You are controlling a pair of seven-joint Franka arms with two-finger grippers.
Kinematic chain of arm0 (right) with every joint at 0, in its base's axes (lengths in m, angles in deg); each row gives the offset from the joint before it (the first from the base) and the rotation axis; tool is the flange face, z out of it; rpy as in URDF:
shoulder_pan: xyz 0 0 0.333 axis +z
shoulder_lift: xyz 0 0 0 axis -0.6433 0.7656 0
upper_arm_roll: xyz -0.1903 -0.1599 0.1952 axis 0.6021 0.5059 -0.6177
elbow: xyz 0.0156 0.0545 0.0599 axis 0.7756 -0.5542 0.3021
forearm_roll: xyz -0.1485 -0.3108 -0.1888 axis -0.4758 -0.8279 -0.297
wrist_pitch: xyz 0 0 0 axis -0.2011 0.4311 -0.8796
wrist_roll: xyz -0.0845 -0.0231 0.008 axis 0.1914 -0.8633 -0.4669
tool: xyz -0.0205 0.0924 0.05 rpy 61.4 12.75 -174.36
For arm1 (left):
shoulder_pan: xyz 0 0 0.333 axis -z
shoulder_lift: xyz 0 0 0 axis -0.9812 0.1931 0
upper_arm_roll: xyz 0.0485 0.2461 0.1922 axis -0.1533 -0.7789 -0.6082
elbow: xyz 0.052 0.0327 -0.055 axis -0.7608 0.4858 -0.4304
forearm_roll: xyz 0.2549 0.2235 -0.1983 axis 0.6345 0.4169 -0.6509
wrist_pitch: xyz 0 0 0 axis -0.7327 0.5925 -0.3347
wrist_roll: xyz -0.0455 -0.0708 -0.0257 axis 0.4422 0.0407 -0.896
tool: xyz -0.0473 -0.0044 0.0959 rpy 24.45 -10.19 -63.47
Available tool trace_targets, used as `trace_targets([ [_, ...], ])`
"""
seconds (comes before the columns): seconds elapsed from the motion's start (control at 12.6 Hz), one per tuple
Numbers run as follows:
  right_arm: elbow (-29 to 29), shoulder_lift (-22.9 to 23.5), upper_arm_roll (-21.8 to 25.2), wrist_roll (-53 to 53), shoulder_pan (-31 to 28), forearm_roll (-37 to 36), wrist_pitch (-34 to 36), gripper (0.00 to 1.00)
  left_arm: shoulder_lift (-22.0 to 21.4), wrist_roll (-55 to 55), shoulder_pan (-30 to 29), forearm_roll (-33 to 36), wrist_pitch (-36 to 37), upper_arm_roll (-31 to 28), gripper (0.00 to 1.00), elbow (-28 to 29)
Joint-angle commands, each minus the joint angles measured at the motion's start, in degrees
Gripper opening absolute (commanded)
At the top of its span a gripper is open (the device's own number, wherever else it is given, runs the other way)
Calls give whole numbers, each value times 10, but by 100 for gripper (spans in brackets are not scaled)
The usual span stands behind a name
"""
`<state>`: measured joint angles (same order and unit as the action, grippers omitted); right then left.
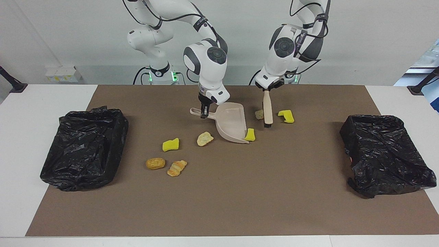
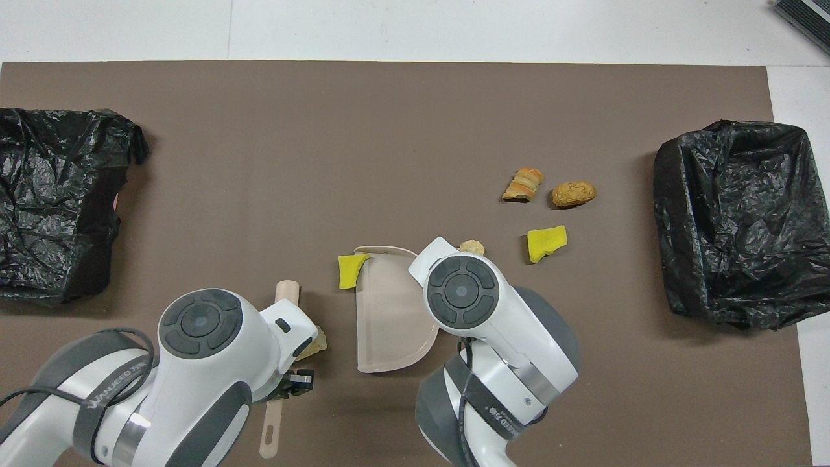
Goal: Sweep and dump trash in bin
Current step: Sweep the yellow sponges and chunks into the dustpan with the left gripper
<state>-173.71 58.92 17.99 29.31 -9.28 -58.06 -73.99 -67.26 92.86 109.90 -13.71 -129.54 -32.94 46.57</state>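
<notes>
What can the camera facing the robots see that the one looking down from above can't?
Only facing: the right gripper pinching the dustpan by its handle, and a yellow sponge chunk beside the brush in the left gripper. Only overhead: the brush's tail end. Both: another sponge at the dustpan's lip, two black bins.

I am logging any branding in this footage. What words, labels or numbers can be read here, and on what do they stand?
"WANJEED": my best reading of small grey print on the strap round the left arm, overhead view.
Print on the strap round the right arm: too small to read.
Nothing else bears text.
</notes>
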Motion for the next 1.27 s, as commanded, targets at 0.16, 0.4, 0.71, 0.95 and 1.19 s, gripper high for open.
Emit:
trace_targets([
  [0.16,-9,-2,-2,-15,1,-18,-13,0,-59,106,-83,57,13,2,0,64],
  [0.4,-9,-1,-2,-15,1,-18,-14,0,-88,148,-114,65,14,2,0,102],
  [0.71,-7,16,-2,-35,24,-25,-20,0,-97,191,-108,64,-25,6,0,156],
  [0.95,-6,18,-2,-40,24,-26,-28,0,-74,185,-64,32,-71,6,0,154],
  [1.19,-6,20,-2,-40,24,-26,-29,0,-45,179,-12,-13,-117,7,0,152],
])
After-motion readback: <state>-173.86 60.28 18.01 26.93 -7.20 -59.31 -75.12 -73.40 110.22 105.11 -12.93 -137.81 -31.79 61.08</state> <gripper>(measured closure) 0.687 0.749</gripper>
